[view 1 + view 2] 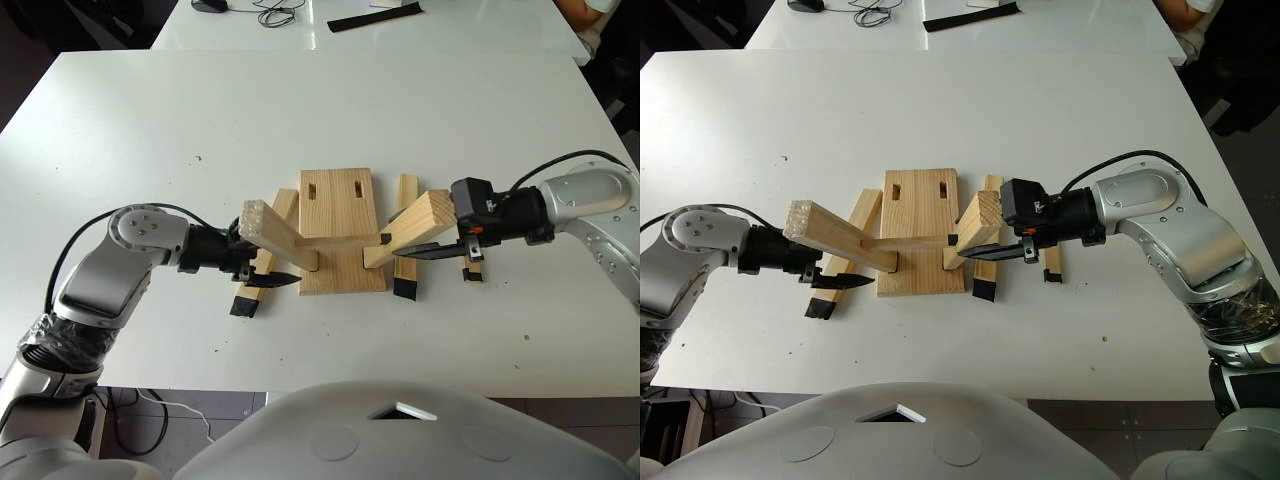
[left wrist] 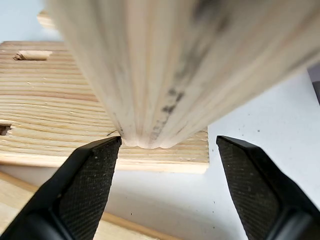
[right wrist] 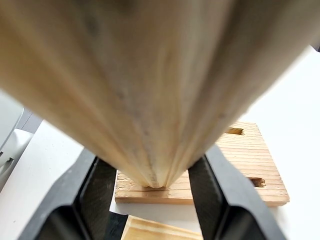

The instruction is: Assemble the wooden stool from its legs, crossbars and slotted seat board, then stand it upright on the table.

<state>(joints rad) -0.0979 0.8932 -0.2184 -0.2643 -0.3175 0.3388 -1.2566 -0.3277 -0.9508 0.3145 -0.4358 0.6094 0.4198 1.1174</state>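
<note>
Left eye view, left claw pointing inward, right claw clamping leg

left arm, left of frame: silver-grey shells, round joint cap with small screws, black cable looping off it, film-wrapped dark segment below | right arm, right of frame: matching silver shells, black cable arching over black wrist, small orange spot | left gripper, right gripper: black, tapered fingers, grained faces
</note>
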